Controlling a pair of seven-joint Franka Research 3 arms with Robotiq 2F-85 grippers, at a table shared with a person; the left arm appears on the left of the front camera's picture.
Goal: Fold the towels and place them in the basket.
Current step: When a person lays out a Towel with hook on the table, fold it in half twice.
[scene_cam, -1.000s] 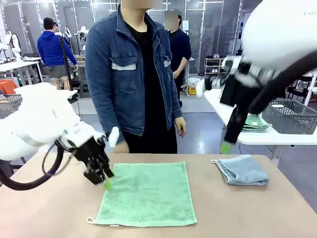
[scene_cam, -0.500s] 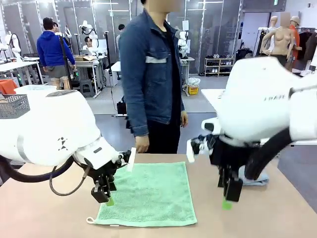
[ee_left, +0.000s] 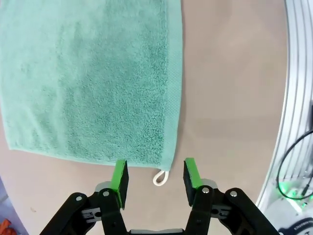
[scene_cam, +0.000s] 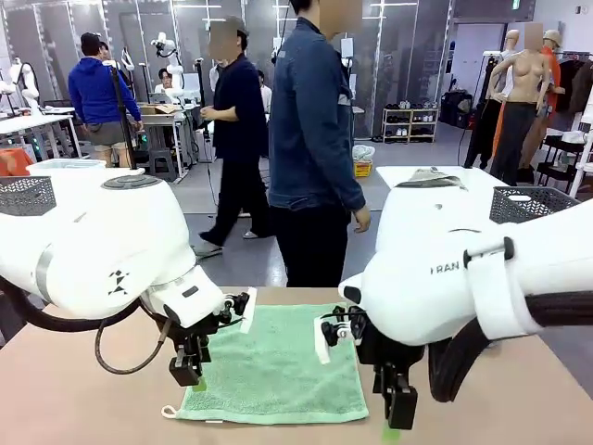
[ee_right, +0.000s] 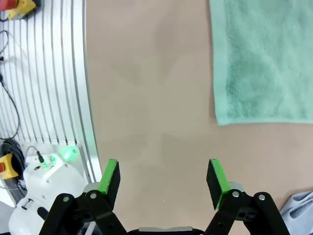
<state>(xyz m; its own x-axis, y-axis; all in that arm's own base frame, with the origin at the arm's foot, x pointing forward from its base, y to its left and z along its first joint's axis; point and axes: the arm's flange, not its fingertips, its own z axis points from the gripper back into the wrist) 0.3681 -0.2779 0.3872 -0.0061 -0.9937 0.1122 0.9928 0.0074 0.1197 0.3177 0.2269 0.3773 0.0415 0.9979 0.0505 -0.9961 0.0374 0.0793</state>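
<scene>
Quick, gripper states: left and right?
Left gripper: open, empty, by the green towel's looped corner.
Right gripper: open, empty, over the table.

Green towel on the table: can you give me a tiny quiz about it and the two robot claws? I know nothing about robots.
1. True or false: the green towel lies flat and unfolded on the table.
2. The left gripper is poised at which part of the towel? A) the corner with the loop B) its middle C) the far edge
3. Fill in: the right gripper has its jaws ____, above bare table beside the towel.
Key: 1 true; 2 A; 3 open.
</scene>
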